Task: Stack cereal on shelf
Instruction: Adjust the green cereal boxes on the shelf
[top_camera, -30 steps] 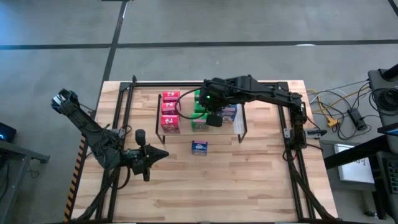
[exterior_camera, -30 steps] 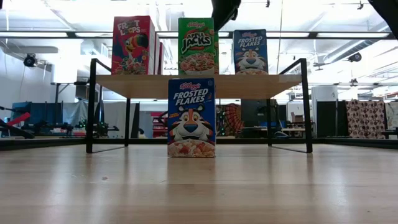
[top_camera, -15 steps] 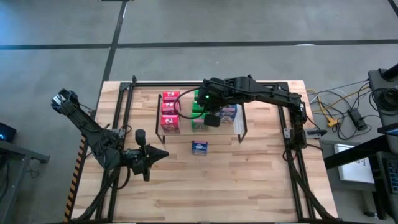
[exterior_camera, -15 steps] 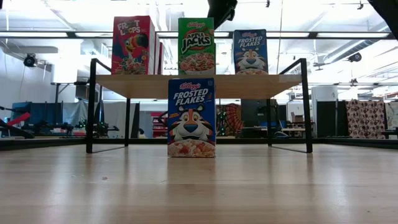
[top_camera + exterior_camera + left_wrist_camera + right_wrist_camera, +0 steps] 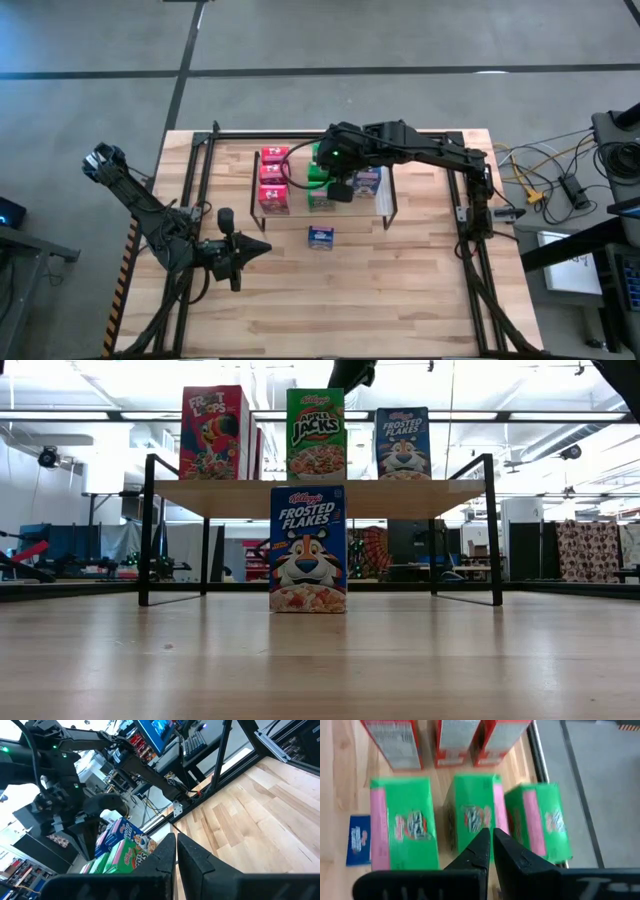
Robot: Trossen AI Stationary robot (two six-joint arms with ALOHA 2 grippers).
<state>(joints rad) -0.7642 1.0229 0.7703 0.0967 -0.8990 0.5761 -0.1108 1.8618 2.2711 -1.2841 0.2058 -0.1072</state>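
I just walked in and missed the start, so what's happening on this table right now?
The robot is stacking cereal boxes on a low shelf. The right gripper hangs over the green boxes on the shelf, fingers shut and holding nothing. The red boxes stand in a row beside the green ones, and blue boxes are on the shelf too. One blue box stands on the table in front of the shelf. The left gripper waits off to the side, shut.

Two dark jointed arms, black cables, green indicator lights.
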